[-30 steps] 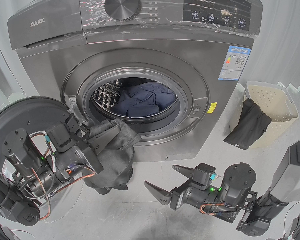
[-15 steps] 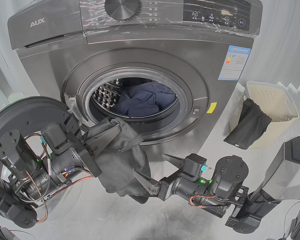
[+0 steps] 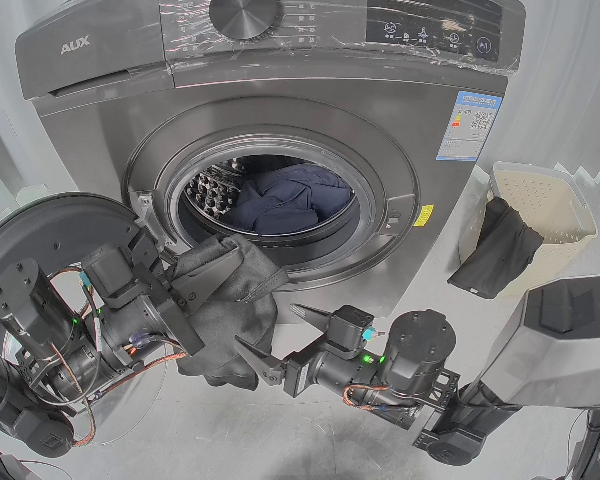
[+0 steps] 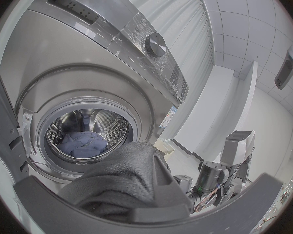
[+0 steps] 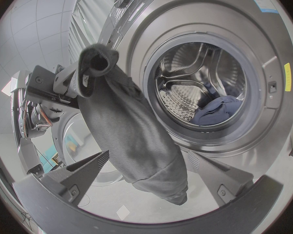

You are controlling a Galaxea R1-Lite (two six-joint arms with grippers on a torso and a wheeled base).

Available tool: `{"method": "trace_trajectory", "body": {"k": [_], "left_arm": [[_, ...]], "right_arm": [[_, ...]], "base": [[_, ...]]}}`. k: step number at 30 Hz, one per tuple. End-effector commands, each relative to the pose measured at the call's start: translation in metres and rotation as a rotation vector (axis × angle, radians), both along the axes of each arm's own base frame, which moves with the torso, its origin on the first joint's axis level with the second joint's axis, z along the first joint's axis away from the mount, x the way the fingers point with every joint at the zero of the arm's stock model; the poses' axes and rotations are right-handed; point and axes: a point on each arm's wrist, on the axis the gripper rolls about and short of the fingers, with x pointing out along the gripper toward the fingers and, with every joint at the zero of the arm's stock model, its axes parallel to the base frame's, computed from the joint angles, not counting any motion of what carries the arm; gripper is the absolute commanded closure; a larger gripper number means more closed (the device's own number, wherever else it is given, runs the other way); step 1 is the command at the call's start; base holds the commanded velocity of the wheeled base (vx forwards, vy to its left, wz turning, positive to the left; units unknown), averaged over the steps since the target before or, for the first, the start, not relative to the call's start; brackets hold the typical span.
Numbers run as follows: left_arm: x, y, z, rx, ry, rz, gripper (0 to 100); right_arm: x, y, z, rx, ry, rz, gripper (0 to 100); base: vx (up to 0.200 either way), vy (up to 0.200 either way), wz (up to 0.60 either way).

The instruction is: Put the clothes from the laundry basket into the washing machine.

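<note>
left hand (image 3: 230, 259), head view lower left: clamped on grey garment (image 3: 240, 315), which hangs just below the washing machine (image 3: 380, 121) opening. right hand (image 3: 265, 326), lower centre: spread wide, empty. left wrist view: garment bunched over one finger. right wrist view: garment hangs between the spread fingers (image 5: 88, 168).

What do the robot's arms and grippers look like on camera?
Both arms, left arm and right arm, are black with round drum-shaped joints, small green lights and orange-brown cables looped at the wrists. The left gripper and right gripper have black, wedge-shaped fingers tapering to points, with dotted pads.
</note>
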Motion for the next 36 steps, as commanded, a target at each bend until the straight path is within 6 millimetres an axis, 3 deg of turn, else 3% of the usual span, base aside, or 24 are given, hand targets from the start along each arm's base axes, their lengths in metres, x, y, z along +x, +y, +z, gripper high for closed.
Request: {"method": "trace_trajectory", "body": {"k": [1, 8, 25, 26, 31, 36], "left_arm": [[-0.001, -0.001, 0.0, 0.0, 0.0, -0.005, 100], [0.0, -0.001, 0.001, -0.003, -0.001, -0.004, 100], [0.001, -0.001, 0.001, -0.003, -0.001, -0.002, 100], [0.001, -0.001, 0.0, -0.002, 0.0, -0.002, 100], [0.003, -0.001, -0.001, -0.001, 0.003, 0.002, 100], [0.005, 0.0, 0.0, -0.003, 0.003, 0.014, 100]], "right_arm": [[0.005, 0.012, -0.01, -0.003, -0.002, 0.022, 0], [0.017, 0.02, -0.011, 0.01, -0.026, 0.009, 0], [0.018, 0.03, -0.011, 0.031, -0.044, 0.02, 0], [0.018, 0.031, -0.011, 0.035, -0.049, 0.02, 100], [0.013, 0.035, -0.01, 0.042, -0.051, 0.033, 100], [0.005, 0.026, -0.001, 0.04, -0.046, 0.02, 100]], "base": [[0.0, 0.0, 0.0], [0.0, 0.0, 0.0], [0.0, 0.0, 0.0], [0.0, 0.0, 0.0], [0.0, 0.0, 0.0], [0.0, 0.0, 0.0]]}}
